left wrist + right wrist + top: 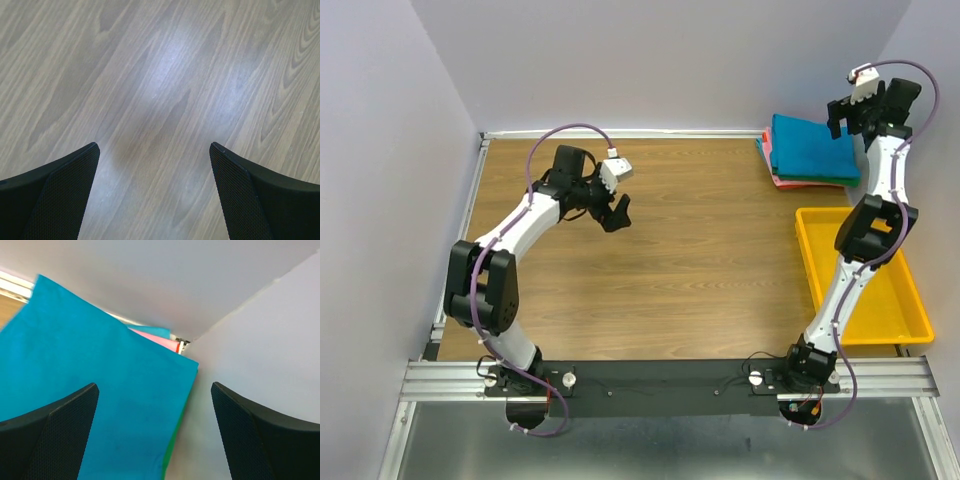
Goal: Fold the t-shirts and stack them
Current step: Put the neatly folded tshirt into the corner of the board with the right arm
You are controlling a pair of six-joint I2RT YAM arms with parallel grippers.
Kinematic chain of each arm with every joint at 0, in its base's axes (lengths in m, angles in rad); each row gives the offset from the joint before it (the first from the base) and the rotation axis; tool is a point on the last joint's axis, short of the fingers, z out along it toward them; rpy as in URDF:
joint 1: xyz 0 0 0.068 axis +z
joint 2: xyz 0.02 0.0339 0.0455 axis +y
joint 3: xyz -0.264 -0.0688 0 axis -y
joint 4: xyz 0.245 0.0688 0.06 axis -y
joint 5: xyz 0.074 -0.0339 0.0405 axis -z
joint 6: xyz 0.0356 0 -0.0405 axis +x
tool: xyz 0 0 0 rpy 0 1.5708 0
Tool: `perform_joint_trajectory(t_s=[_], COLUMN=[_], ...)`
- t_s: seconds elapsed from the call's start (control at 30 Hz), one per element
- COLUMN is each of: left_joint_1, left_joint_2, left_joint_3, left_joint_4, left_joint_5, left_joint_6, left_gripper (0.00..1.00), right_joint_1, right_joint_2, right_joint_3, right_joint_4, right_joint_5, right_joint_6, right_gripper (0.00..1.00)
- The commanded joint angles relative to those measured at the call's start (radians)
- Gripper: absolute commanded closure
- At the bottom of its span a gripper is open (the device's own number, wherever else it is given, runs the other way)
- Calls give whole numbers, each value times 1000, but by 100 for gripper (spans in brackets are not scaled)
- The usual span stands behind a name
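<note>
Right gripper [155, 390], jaws spread and empty, hovers over the folded teal-blue t-shirt [90, 390], soft limp cloth likely best pinched at an edge; left gripper [154, 147] equally spread

Texts, labels, brands, numbers, signs: none is showing legibly in any of the three views.
</note>
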Motion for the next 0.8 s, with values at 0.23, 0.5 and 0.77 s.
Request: perform_joint_trajectory(t_s=[0.23,0.5,0.77], left_joint_1=[122,166,166], left_joint_2=[-165,-280,-398], left_joint_3=[-34,-74,-218], left_joint_4=[34,-27,-112], left_joint_5=[-6,-119,-219], left_joint_6=[-57,-50,27], left_gripper=[2,2,2], right_joint_1=[13,138,359], right_joint_2=[-427,-712,-990], right_joint_3=[-292,-655,-1123], right_joint_4=[-23,-120,-155], right_joint_5=[-111,-160,-118], right_joint_6=[278,408,416], right_gripper=[0,0,0])
